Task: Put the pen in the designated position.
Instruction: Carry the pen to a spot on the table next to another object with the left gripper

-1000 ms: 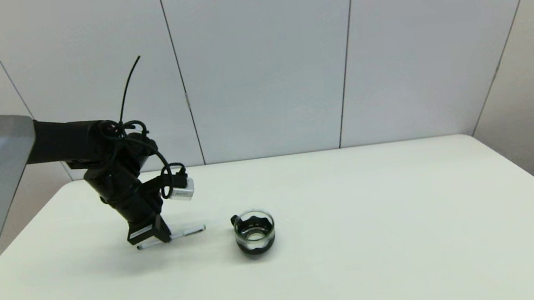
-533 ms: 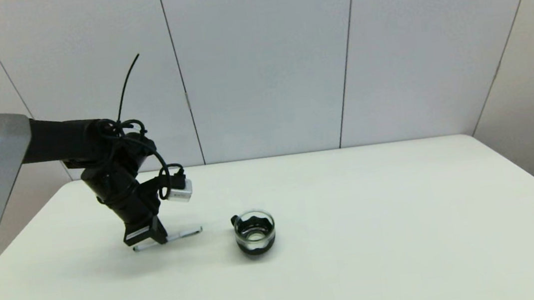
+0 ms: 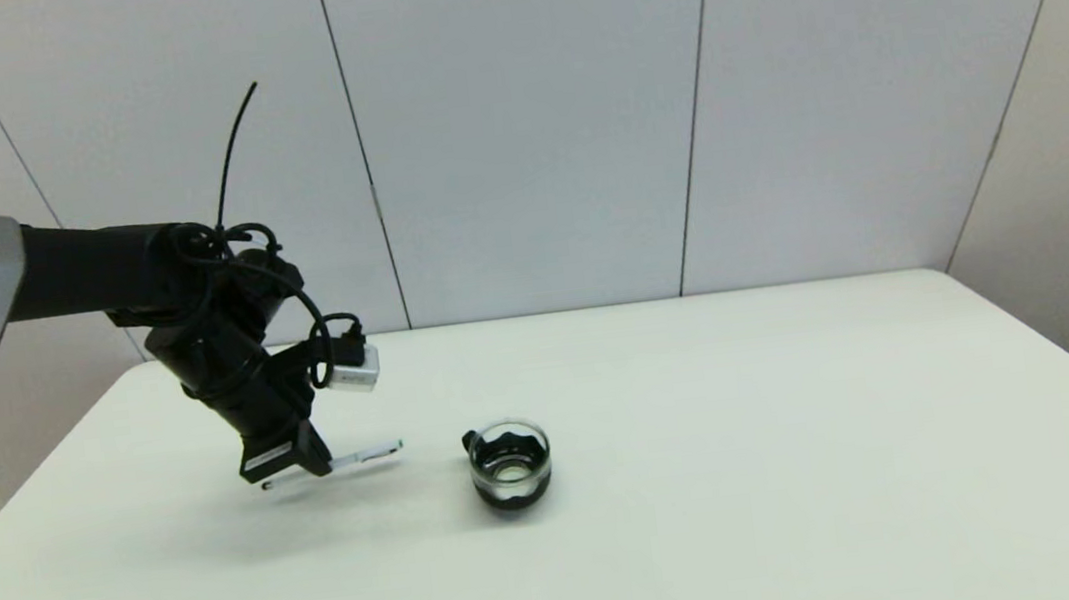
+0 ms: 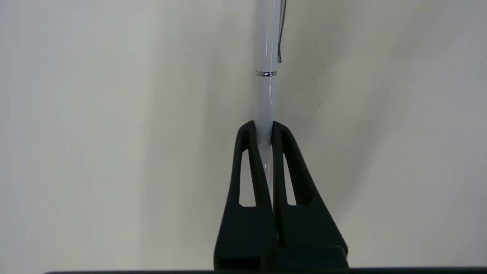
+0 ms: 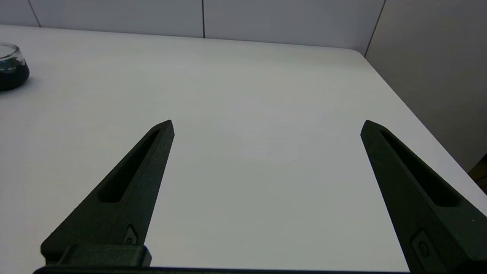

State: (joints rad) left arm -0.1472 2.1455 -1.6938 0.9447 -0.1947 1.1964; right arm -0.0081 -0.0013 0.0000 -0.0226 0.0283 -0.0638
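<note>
Up comes the left tool (image 3: 297,470) with the pen (image 3: 366,455), now lifted just clear of the surface (image 3: 716,481), left of the glass cup (image 3: 510,464). Left wrist: fingers (image 4: 247,152) pinched tight on the barrel. Right wrist: right tool (image 5: 266,125) spread wide, holding nothing, above bare surface.

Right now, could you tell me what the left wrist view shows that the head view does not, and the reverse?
Only the left wrist view shows the jaws pinching the pen barrel, and its silver ring and clip. Only the head view shows the glass cup to the pen's right, much of the left arm, and the pen held roughly level above the table. Both show the left gripper shut on the pen.
</note>
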